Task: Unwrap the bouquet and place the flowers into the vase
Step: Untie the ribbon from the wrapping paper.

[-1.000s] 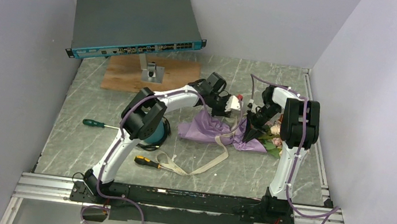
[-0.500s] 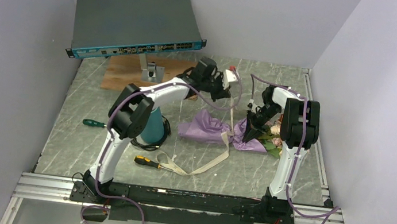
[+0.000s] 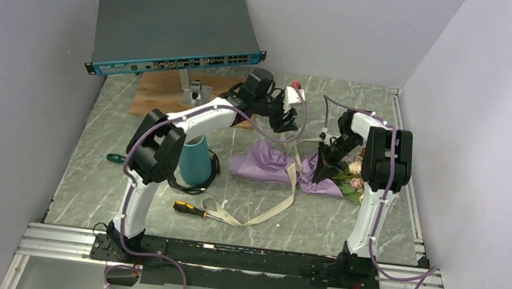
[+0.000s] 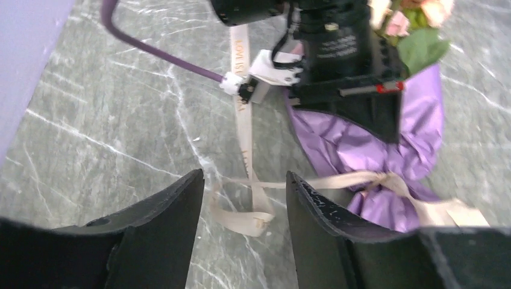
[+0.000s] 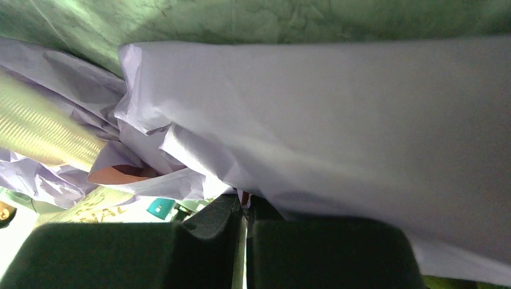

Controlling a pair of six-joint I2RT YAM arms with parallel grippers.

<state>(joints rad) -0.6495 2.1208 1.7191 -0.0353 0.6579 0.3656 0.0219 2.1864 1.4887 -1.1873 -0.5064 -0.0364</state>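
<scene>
**Tally of what is in view**

Two arms, the left arm (image 3: 197,116) and the right arm (image 3: 374,197); two hands, the left hand (image 4: 244,177) and the right hand (image 3: 321,171); one bouquet (image 3: 265,168) in purple paper; its flowers (image 4: 401,21) are mostly hidden, so their number cannot be told; one cream ribbon (image 4: 243,129); one teal vase (image 3: 192,162); one black cable coil (image 3: 211,174); two screwdrivers, a green-handled screwdriver (image 3: 117,158) and a yellow-and-black screwdriver (image 3: 188,209); one network switch (image 3: 174,33); one wooden board (image 3: 158,96); one metal stand (image 3: 193,93); one marble-patterned surface (image 3: 101,191).
</scene>
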